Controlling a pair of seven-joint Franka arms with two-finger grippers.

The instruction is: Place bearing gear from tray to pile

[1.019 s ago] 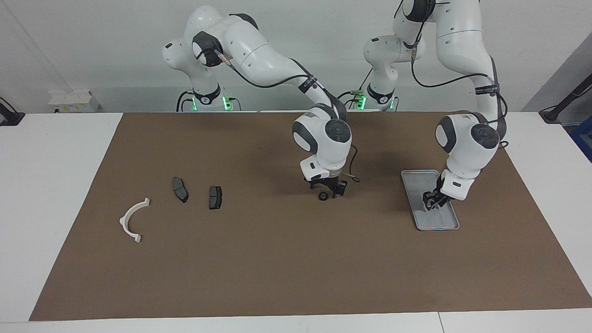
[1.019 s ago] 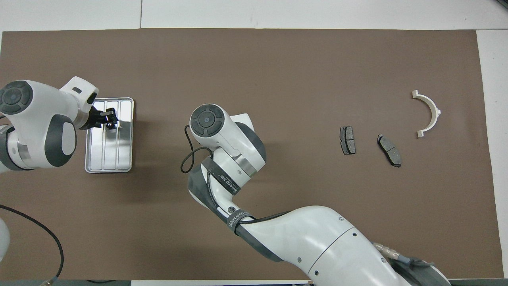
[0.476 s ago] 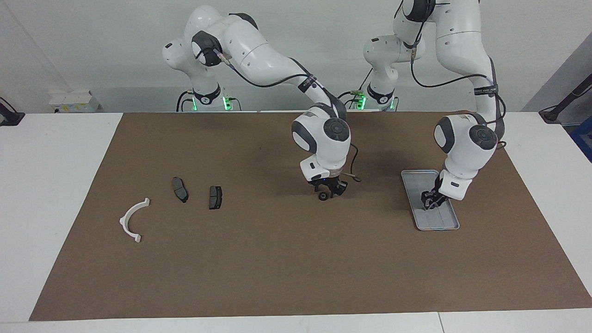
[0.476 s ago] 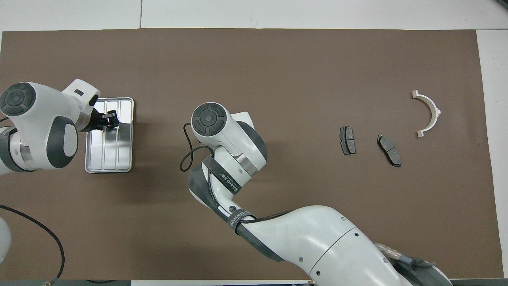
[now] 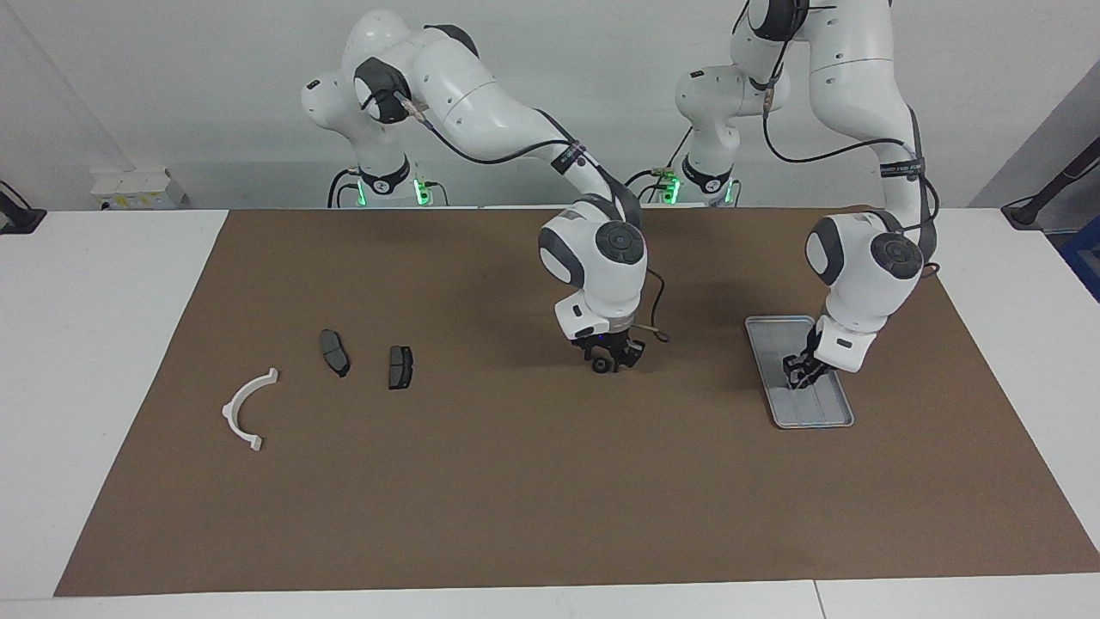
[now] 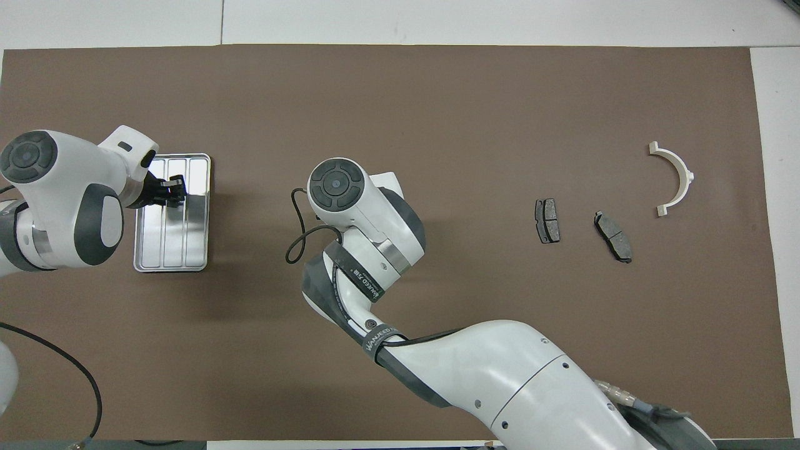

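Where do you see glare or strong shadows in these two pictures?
Overhead view: the tray shines bright along its ridges, under the left gripper. Facing view: soft dark shadows lie on the brown mat beside the right gripper, which is at the small black bearing gear, and beside the tray; the white arc casts almost none.

Right white two-finger gripper (image 5: 607,361): hanging low, wrist bending steeply downward | Left white two-finger gripper (image 5: 799,375): tilting downward, forearm descending near-vertically from a high elbow
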